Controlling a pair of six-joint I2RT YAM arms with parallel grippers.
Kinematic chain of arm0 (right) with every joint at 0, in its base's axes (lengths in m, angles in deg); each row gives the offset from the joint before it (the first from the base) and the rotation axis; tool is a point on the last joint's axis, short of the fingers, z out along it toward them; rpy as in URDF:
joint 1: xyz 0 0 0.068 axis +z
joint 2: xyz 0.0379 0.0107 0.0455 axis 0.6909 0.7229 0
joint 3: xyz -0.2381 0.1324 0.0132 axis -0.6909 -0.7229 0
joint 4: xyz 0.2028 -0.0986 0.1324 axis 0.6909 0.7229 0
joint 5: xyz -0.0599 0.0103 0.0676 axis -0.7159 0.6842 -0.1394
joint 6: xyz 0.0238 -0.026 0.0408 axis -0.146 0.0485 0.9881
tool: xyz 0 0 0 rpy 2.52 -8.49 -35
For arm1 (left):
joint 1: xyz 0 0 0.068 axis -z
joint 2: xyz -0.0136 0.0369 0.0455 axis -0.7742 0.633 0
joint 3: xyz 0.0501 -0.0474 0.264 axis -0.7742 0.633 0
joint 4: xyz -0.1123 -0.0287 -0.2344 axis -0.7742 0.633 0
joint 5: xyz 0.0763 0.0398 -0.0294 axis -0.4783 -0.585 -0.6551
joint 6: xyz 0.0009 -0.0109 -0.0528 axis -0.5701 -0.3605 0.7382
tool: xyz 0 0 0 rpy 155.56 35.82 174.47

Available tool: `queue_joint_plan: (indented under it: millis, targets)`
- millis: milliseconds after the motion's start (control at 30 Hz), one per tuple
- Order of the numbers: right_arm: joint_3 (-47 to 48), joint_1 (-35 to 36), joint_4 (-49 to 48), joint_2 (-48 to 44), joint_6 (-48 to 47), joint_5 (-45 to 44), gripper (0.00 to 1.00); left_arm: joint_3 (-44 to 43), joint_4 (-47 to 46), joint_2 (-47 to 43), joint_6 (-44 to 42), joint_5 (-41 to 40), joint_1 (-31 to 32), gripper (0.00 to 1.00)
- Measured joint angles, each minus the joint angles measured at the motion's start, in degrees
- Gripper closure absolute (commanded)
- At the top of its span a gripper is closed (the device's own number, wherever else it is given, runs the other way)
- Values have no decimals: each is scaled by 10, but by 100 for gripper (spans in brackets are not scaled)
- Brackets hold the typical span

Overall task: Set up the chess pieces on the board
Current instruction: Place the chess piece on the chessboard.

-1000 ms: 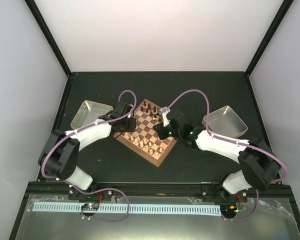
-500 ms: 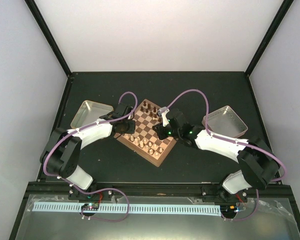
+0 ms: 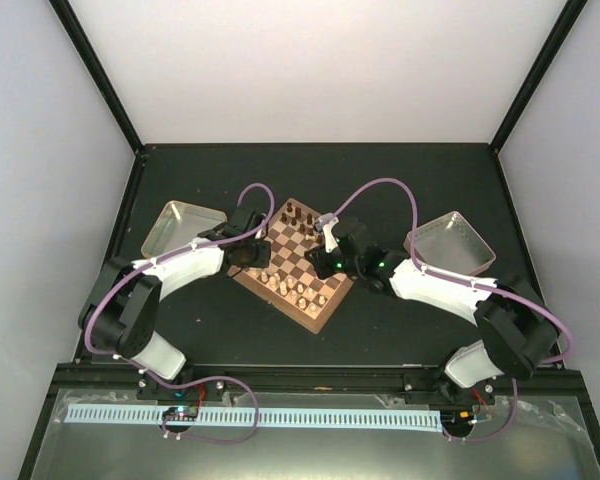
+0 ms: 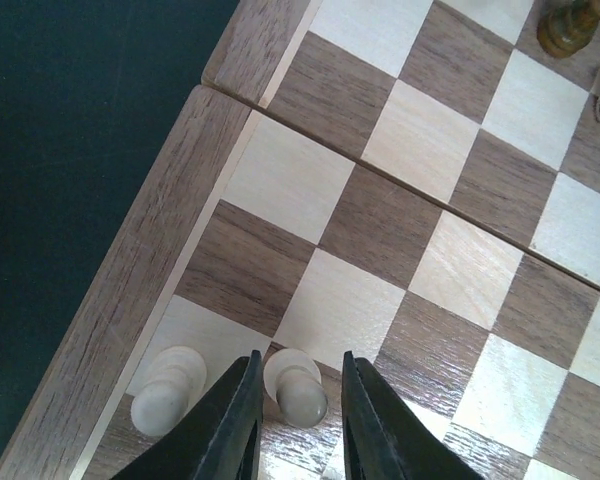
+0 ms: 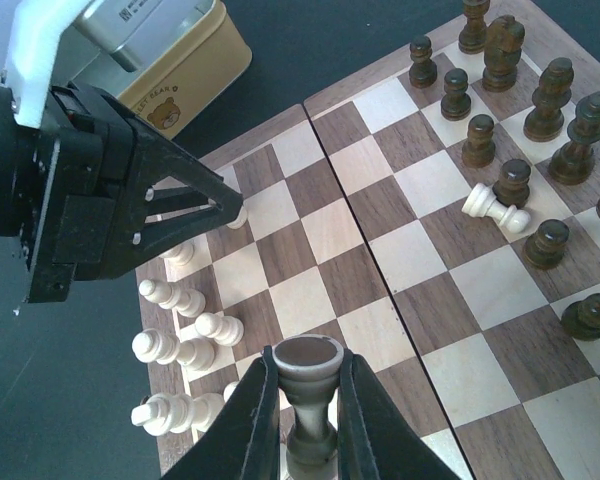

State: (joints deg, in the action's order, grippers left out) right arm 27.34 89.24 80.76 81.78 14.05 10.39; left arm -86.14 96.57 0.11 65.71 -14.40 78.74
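The board [image 3: 302, 283] lies askew between the arms. In the left wrist view my left gripper [image 4: 300, 362] is open, its fingers astride a pale pawn [image 4: 296, 386] standing near the board's rim [image 4: 130, 300]. A second pale pawn [image 4: 167, 391] stands just left of it. My right gripper [image 5: 307, 356] is shut on a pale piece [image 5: 310, 400], held above the board with its flat, dark-centred end toward the camera. Several pale pieces [image 5: 180, 345] cluster along the left edge. Dark pieces [image 5: 480, 140] stand at the far right, with a pale piece [image 5: 495, 208] lying toppled among them.
A metal tray [image 3: 180, 228] sits left of the board and another [image 3: 450, 243] to its right. The left one shows as a yellowish tin [image 5: 155, 55] in the right wrist view. The left gripper's black body [image 5: 110, 200] hangs over the board's left side.
The left gripper has shifted slightly along the board's left edge. The right gripper has barely moved and still holds its piece.
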Motion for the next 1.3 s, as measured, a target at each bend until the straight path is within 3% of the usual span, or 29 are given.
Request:
queue_joint_plan:
  millis: [333, 600, 867, 1033, 1300]
  targets:
    - [20, -26, 1, -2, 64, 50, 93, -1, 2, -89, 10, 21, 1, 61]
    - [27, -83, -55, -12, 318, 120, 93, 101, -189, -280, 41, 108, 6, 46]
    - [27, -82, -134, -12, 521, 191, 93, 178, -313, -335, 59, 200, 21, 35]
    - [27, -78, -149, -12, 606, 228, 93, 221, -375, -373, 59, 238, 25, 35]
    - [31, -55, -161, -7, 667, 262, 89, 219, -381, -364, 49, 259, 29, 39]
